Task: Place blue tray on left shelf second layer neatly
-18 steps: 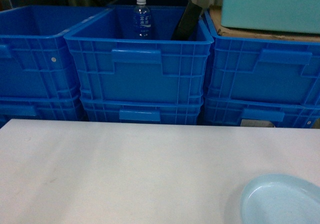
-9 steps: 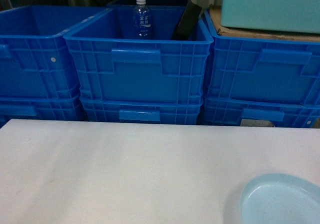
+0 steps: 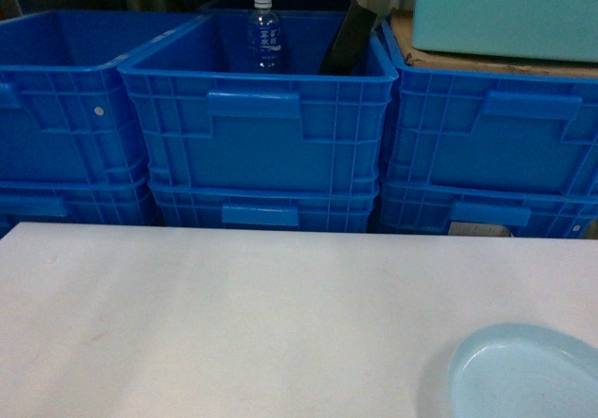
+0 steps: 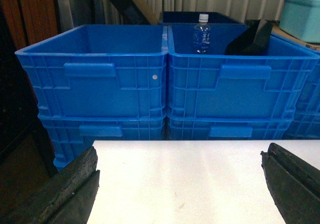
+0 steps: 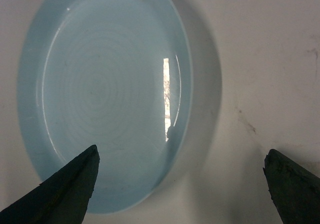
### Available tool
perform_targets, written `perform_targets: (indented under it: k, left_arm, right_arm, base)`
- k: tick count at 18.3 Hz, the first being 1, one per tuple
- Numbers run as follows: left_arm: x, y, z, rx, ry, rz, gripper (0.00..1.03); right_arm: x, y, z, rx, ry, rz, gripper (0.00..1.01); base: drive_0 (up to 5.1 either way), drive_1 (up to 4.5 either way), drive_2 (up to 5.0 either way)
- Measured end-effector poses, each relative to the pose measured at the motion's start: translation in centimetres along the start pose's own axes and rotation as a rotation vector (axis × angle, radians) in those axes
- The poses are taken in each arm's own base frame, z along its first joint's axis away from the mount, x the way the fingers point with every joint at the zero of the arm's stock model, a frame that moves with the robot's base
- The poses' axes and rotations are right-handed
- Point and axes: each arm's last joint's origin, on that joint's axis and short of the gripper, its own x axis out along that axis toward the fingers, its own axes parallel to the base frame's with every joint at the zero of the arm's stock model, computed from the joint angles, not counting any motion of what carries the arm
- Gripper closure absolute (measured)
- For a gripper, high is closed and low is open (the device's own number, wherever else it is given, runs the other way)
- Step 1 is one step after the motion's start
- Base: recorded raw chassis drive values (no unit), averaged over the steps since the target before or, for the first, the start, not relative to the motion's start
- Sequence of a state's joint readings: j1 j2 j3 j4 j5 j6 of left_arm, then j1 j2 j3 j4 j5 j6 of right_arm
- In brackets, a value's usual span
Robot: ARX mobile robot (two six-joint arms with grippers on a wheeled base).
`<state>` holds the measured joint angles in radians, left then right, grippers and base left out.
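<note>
The blue tray (image 3: 528,373), a pale sky-blue glossy round dish, lies flat on the white table (image 3: 234,315) at the front right corner of the head view. From above, in the right wrist view, the blue tray (image 5: 105,93) shows faint concentric rings. My right gripper (image 5: 181,171) hangs open over the tray's right rim, its left finger above the dish and its right finger above bare table. My left gripper (image 4: 180,176) is open over the white table (image 4: 190,179) with nothing between its fingers. Neither gripper shows in the head view. The left shelf is out of view.
Stacked bright-blue ribbed crates (image 3: 257,128) form a wall behind the table. The middle crate holds a water bottle (image 3: 264,33) and a black object (image 3: 348,39). A pale teal box (image 3: 509,11) sits on cardboard atop the right crates.
The head view has shifted very slightly; the tray sits a touch further left in it. Nothing was grasped or released.
</note>
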<state>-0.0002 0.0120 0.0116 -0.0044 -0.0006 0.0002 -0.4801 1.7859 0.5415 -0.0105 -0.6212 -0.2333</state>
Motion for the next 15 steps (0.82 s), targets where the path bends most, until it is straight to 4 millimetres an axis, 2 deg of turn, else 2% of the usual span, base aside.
perform_targets:
  k: [12,13,15]
  left_arm:
    - [0.0,0.0,0.0,0.0,0.0,0.0,0.05]
    - [0.0,0.0,0.0,0.0,0.0,0.0,0.05]
    - [0.0,0.0,0.0,0.0,0.0,0.0,0.05]
  right_arm:
    - [1.7,1.2,-0.4,-0.012,-0.006,0.024,0.03]
    - [1.8,1.2,-0.6,-0.016,-0.01,0.015,0.05]
    - [2.0,1.0,-0.9,-0.024,-0.014,-0.006,0.25]
  base:
    - [0.0,0.0,0.0]
    - [0.0,0.0,0.0]
    - [0.0,0.0,0.0]
